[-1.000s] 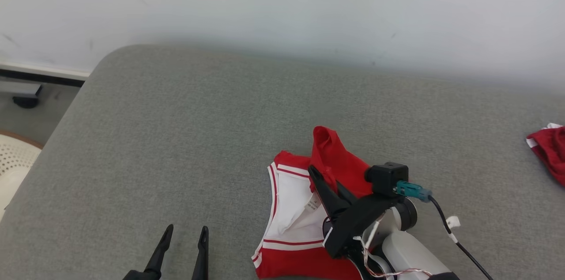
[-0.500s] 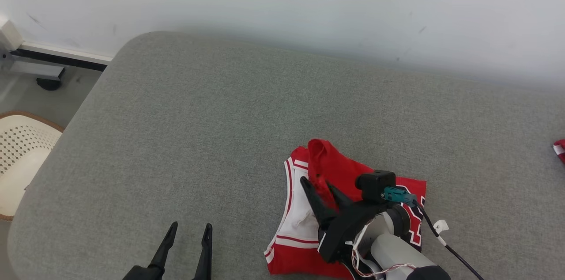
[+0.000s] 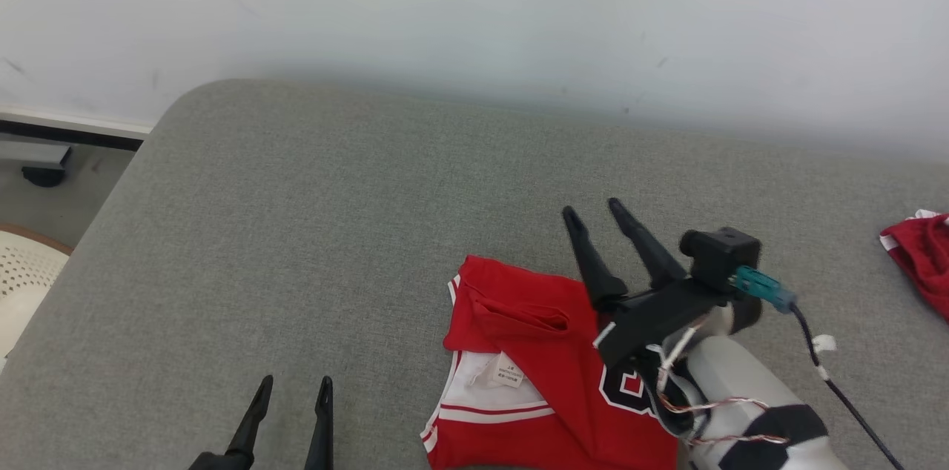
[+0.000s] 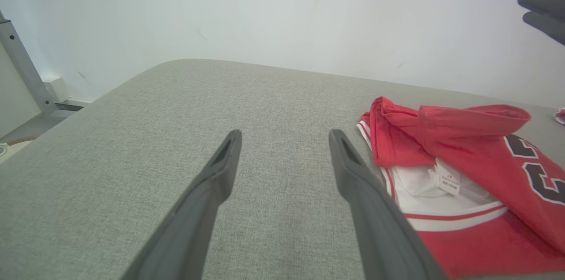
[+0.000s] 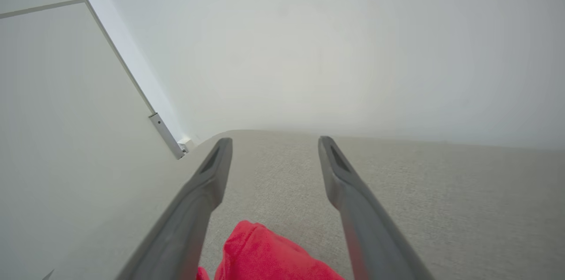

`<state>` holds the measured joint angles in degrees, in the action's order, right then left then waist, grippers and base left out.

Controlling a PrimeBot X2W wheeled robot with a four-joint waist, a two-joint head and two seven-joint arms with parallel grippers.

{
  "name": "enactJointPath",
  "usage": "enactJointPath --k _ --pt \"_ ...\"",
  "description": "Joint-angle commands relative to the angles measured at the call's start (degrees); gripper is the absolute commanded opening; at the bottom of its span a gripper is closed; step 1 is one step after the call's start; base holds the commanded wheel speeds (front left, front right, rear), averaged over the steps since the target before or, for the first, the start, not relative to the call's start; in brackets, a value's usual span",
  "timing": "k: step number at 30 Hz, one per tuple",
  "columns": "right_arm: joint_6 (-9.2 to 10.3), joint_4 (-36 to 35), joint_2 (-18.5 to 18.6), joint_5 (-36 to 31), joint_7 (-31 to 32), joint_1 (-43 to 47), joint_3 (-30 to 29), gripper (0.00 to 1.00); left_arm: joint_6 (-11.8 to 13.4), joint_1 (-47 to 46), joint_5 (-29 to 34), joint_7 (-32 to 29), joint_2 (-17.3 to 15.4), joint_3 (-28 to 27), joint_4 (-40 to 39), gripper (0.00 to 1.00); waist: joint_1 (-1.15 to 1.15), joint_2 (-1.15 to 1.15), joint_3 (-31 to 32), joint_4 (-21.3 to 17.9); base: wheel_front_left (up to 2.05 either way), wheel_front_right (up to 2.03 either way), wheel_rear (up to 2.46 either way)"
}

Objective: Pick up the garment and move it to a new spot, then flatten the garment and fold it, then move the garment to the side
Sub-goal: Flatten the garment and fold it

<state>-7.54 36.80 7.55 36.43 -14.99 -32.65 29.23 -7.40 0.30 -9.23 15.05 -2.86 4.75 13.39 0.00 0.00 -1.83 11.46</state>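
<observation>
The jersey (image 3: 534, 351) lies rumpled on the bench (image 3: 296, 233) at its near edge, right of the middle, with a red flap folded over its white inside. The right gripper (image 3: 592, 207) hangs above the jersey's far edge, fingers spread and holding nothing, tips pointing past the cloth toward the far edge. The left gripper (image 3: 295, 381), also spread and empty, is at the near edge, left of the jersey and apart from it.
</observation>
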Motion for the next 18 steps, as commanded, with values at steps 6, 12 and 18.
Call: enactJointPath --k 6,12,18 --pt "0.11 -7.7 4.5 -6.3 -0.2 10.2 -11.7 1.0 -0.1 1.9 0.8 0.1 0.0 -1.5 -1.1 1.0 0.0 0.0 0.2 -1.6 0.0 0.0 0.0" --pt "0.11 -9.2 5.0 -11.0 -0.1 16.8 -15.7 0.91 -0.1 2.2 1.3 0.1 0.0 -2.4 -1.5 1.0 0.0 0.0 0.2 -2.1 0.0 0.0 0.0" --pt "0.11 -6.6 3.6 -13.1 -0.1 17.9 -14.6 0.0 -0.1 1.8 1.5 0.1 0.0 -2.5 -1.5 1.0 0.0 0.0 0.1 -2.0 0.0 0.0 0.0"
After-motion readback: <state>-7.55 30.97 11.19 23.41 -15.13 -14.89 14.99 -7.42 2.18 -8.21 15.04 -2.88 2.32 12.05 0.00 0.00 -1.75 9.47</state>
